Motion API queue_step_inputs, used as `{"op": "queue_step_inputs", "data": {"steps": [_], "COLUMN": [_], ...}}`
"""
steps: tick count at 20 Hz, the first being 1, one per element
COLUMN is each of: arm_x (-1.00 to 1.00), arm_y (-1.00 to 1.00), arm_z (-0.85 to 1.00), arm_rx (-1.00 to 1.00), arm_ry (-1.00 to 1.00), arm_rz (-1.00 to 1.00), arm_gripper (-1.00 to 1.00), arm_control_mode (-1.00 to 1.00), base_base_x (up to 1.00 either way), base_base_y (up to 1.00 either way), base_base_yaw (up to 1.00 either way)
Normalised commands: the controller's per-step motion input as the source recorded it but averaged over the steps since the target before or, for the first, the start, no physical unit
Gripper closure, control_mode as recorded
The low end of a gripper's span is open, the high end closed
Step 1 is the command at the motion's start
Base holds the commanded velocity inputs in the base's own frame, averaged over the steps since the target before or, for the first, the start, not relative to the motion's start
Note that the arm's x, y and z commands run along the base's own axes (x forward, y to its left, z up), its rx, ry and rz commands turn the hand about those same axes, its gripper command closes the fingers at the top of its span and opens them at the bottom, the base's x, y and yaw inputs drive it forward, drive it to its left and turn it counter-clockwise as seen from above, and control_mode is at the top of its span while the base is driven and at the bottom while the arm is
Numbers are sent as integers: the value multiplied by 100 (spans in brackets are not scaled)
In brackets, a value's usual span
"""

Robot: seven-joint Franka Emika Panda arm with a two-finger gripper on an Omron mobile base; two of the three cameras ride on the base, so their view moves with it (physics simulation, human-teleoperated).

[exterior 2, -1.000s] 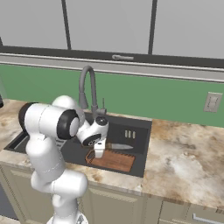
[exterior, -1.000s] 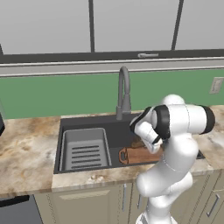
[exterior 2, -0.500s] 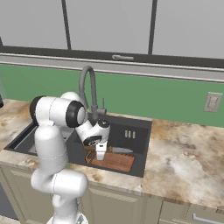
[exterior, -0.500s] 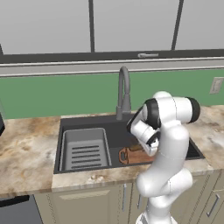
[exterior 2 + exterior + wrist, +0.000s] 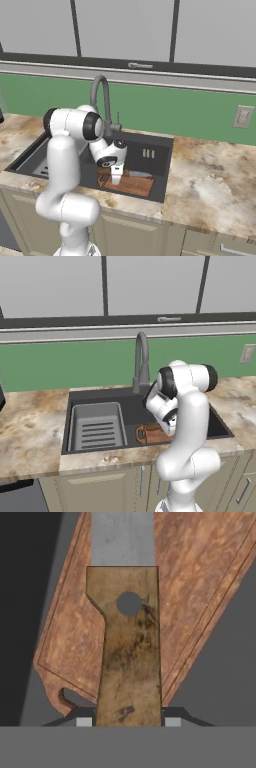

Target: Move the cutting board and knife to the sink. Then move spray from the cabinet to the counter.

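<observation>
My gripper is shut on the brown wooden handle of the knife, whose silver blade points away from the hand. Just under it the reddish-brown cutting board lies flat on the dark sink floor. From the right base view, the gripper hangs low inside the sink, with the knife over the cutting board. In the left base view the arm covers most of the cutting board. The marbled counter surrounds the sink. The spray is out of view.
A tall curved faucet rises behind the sink, close to the arm. A grey ribbed basin insert fills the sink's left half. Shut wall cabinet doors run along the top. A wall outlet sits on the green backsplash.
The arm's elbow has swung round to a more upright stance. The hand, still holding the knife, has sunk slightly over the cutting board.
</observation>
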Motion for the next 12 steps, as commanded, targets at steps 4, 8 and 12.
{"op": "queue_step_inputs", "data": {"steps": [4, 8, 12], "arm_x": [14, 16, 15], "arm_y": [0, 0, 0], "arm_z": [-26, -27, -27], "arm_rx": [0, 0, 0], "arm_ry": [1, 2, 2], "arm_rz": [0, 0, 0], "arm_gripper": [100, 100, 100], "arm_control_mode": [-100, -100, -100], "base_base_x": [0, 0, 0], "base_base_y": [0, 0, 0], "base_base_yaw": [0, 0, 0]}}
